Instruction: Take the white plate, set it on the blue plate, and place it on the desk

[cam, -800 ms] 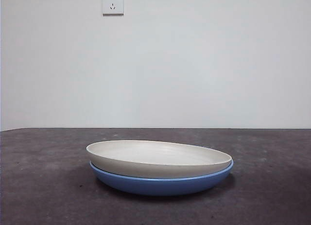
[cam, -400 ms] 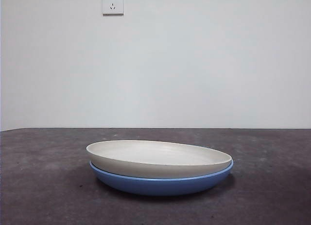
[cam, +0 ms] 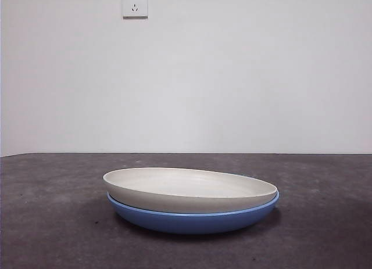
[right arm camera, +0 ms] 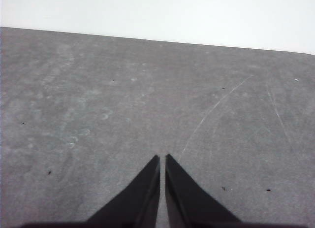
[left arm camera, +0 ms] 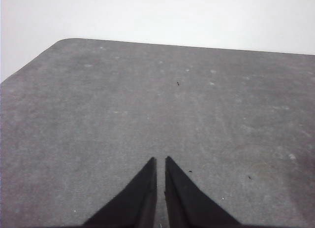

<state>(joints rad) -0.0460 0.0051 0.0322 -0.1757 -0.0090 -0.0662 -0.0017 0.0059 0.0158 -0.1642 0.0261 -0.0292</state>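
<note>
White plate (cam: 189,187) nested in blue plate (cam: 195,219) on desk (cam: 46,222), left gripper (left arm camera: 160,161) and right gripper (right arm camera: 162,159) closed, empty, above bare desk.

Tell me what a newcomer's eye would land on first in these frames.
First, the white plate nested in the blue plate, the pair sitting mid-desk in the front view. Next, the wall socket high on the pale wall behind. In the wrist views, the left gripper and right gripper each hang shut over bare desk, with no plate in sight.
</note>
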